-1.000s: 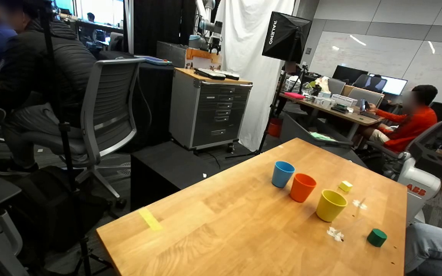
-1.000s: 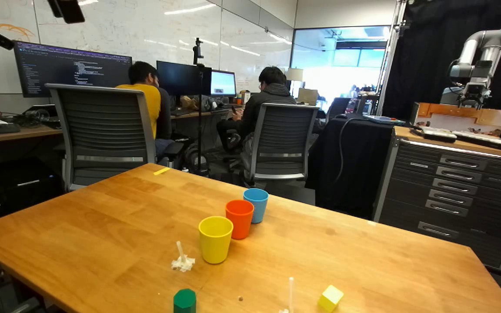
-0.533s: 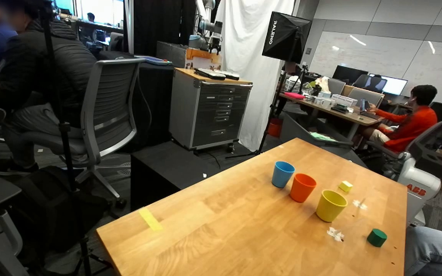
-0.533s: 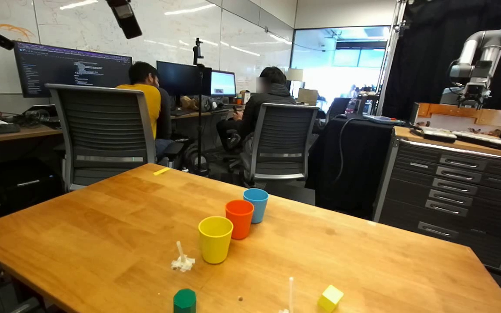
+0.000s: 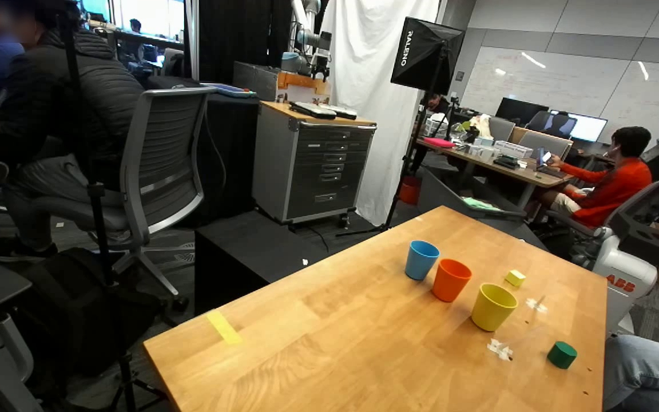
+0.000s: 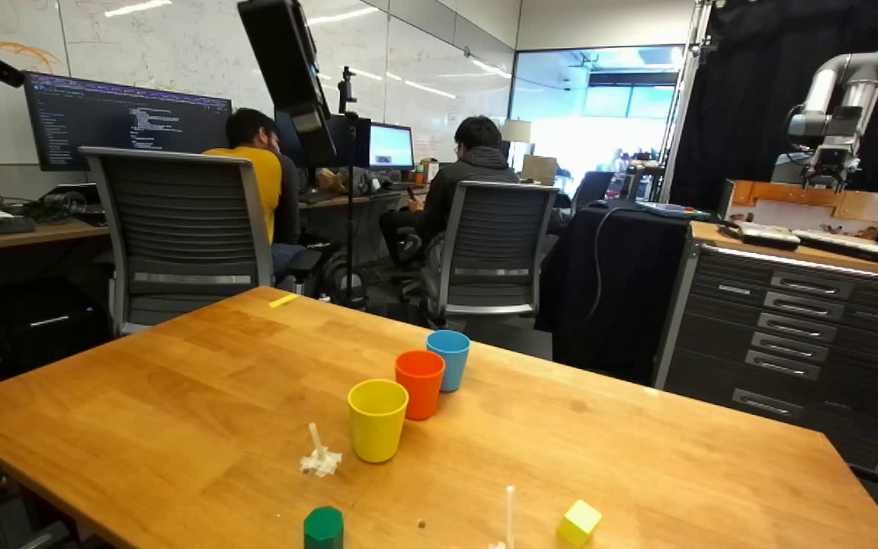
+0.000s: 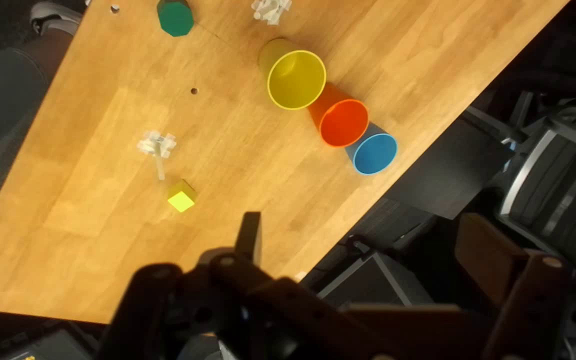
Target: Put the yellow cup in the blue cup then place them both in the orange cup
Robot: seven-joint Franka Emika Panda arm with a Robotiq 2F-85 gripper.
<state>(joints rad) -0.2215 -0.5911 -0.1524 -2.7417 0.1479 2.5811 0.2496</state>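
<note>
The yellow cup (image 5: 493, 312), the orange cup (image 5: 451, 283) and the blue cup (image 5: 421, 262) stand upright and apart in a row on the wooden table. The same yellow cup (image 6: 378, 427), orange cup (image 6: 421, 387) and blue cup (image 6: 453, 364) show in the other views too, including the wrist view, where the yellow cup (image 7: 295, 80), orange cup (image 7: 343, 122) and blue cup (image 7: 374, 153) sit above the jaws. My gripper (image 7: 366, 242) is open and empty, high over the table edge. A dark part of my arm or gripper (image 6: 290, 76) hangs in an exterior view.
A yellow cube (image 7: 181, 197) and a dark green block (image 7: 175, 19) lie on the table (image 7: 118, 250). Two thin pale sticks, one a taped stick (image 6: 318, 454), rise from it. A person's leg (image 5: 647, 366) is beside the table. A drawer cabinet (image 6: 782, 343) stands beyond.
The dark part of my arm or gripper has come lower and further right in an exterior view. A dark arm part now shows at another exterior view's right edge. The cups have not moved.
</note>
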